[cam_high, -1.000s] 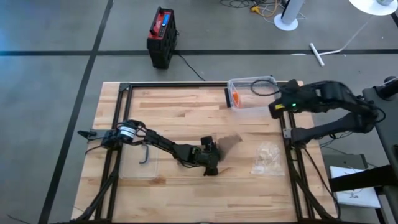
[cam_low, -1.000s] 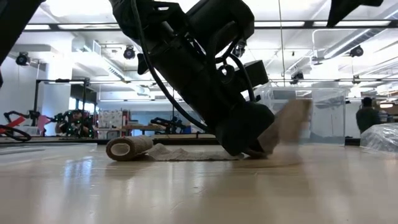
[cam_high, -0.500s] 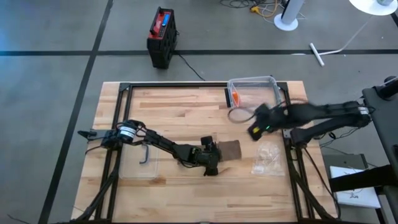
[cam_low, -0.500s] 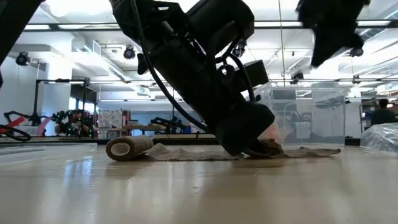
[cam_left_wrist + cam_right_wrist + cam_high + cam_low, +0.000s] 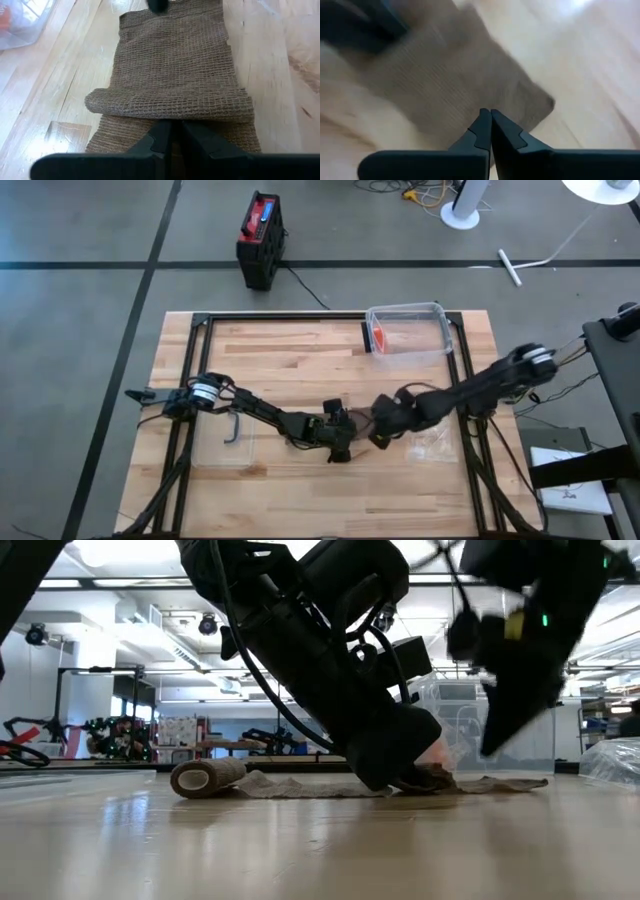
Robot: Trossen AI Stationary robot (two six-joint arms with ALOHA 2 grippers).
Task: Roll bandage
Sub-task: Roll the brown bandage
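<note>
R claw swung over bandage; L claw pinning it.

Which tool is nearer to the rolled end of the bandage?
Left. The left tool presses on the bandage strip near its middle; the right tool hovers over the strip's far flat end.

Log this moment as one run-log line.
task: roll bandage | left gripper: shut, pinning bandage to table | right gripper: shut, over bandage's free end | rolled end: on table
</note>
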